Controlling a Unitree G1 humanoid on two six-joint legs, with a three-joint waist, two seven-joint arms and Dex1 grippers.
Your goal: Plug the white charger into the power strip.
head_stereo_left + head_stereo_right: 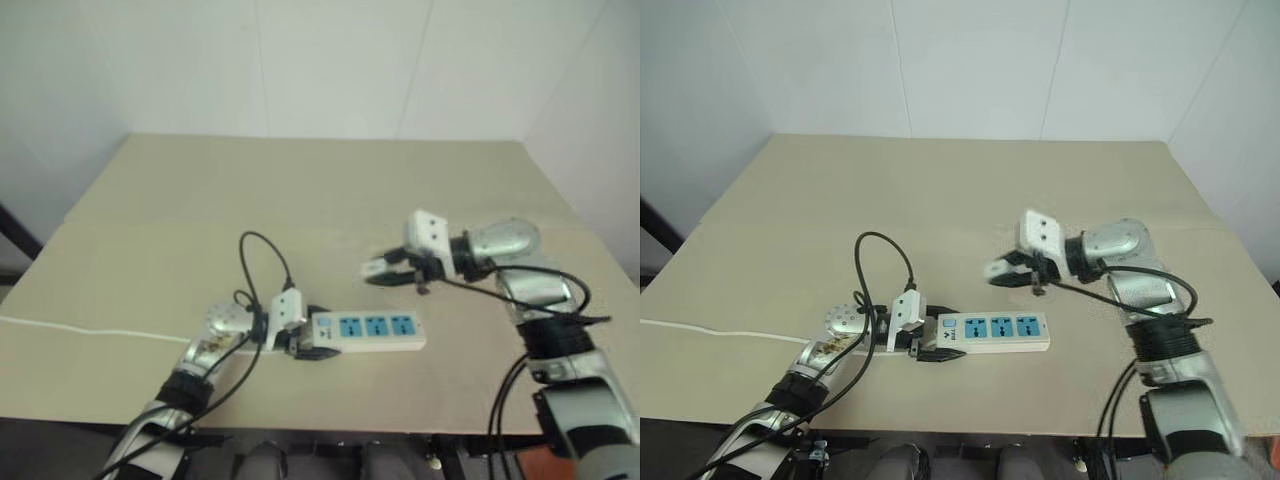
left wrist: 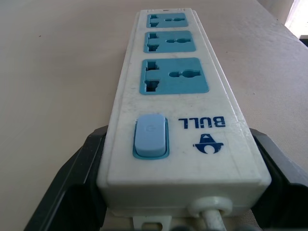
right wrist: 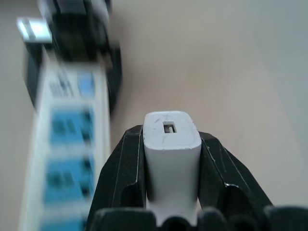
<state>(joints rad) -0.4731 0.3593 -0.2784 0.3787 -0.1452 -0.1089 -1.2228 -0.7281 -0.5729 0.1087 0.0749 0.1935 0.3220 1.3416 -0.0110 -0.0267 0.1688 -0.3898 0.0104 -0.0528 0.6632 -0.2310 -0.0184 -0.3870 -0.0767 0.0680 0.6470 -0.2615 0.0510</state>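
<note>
Long flat white plastic power strip point(image 2: 183, 120) reads "BULL", lying crosswise on the beige surface point(image 1: 330, 190), switch end clamped by left hand point(image 1: 305, 345). Right hand point(image 3: 172, 192) pinches small white block charger point(image 3: 172, 144) above.

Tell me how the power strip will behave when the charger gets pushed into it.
The power strip looks rigid and flat, so it probably won't flex or tip. On the smooth table it might slide, but the left gripper clamps its switch end, likely bracing it.
</note>
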